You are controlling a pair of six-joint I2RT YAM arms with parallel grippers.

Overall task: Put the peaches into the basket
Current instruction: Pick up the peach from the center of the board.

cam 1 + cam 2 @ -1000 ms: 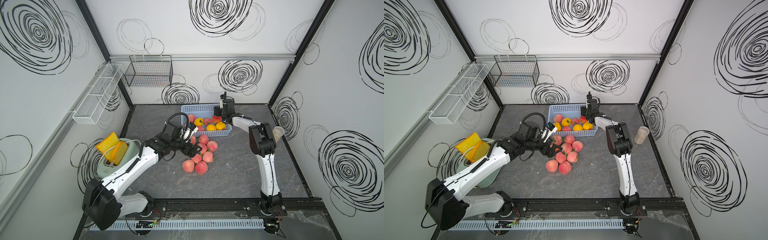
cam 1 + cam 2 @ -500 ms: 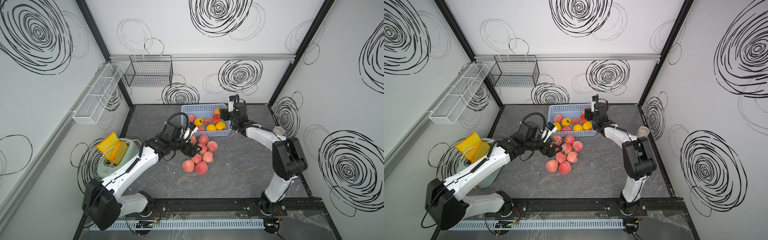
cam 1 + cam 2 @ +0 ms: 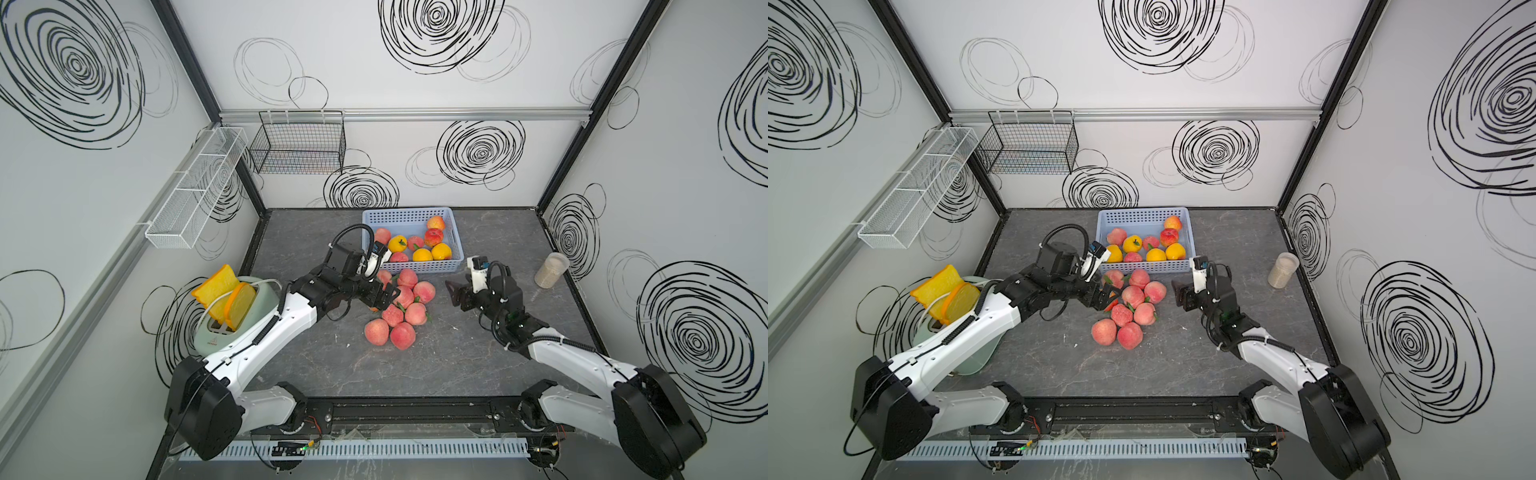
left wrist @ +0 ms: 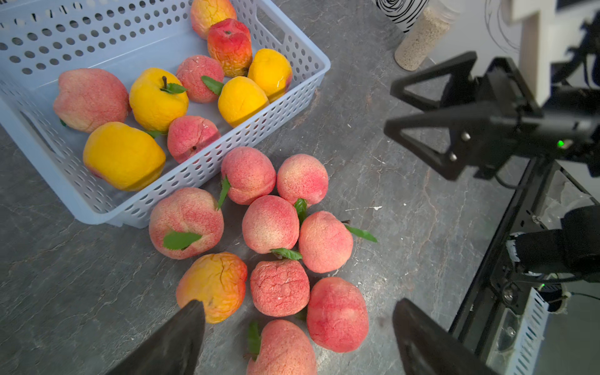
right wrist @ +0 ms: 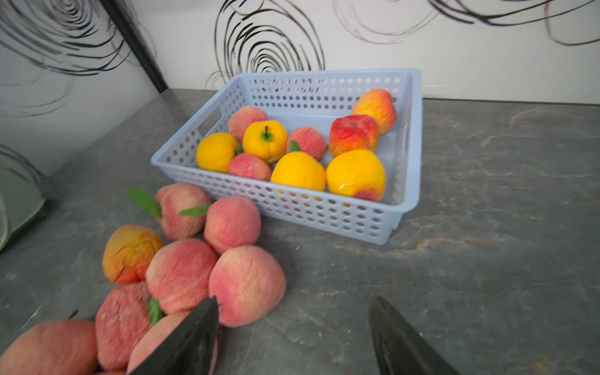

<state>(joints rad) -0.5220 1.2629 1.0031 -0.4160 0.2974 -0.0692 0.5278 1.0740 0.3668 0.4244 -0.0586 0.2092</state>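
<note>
While both arms reach in over the dark table (image 3: 457, 374), neither holds anything; left gripper (image 3: 384, 296) hangs low over the loose heap of peaches (image 3: 406, 277), fingers spread about as wide as they go, nothing clamped between them.

Seen from its own wrist, the left gripper (image 4: 298, 305) straddles the near end of the heap; one fingertip (image 4: 191, 311) overlaps an orange-yellow peach (image 4: 211, 285) at the heap's edge; contact there cannot be told.

Right gripper (image 3: 455, 293) sits just beside the heap on its right, jaws parted and empty, pointing at the fruit; from its wrist, the right gripper (image 5: 293, 302) has a pink peach just inside its left finger and bare table across the rest of the gap.

Nine peaches lie on the table in a tight cluster, pressed against one another, right beside the near wall of the basket (image 3: 399, 217); nine more lie inside it, four yellow, the rest pink, red or blushed orange; basket stands at the back of the table, near the rear wall.
</note>
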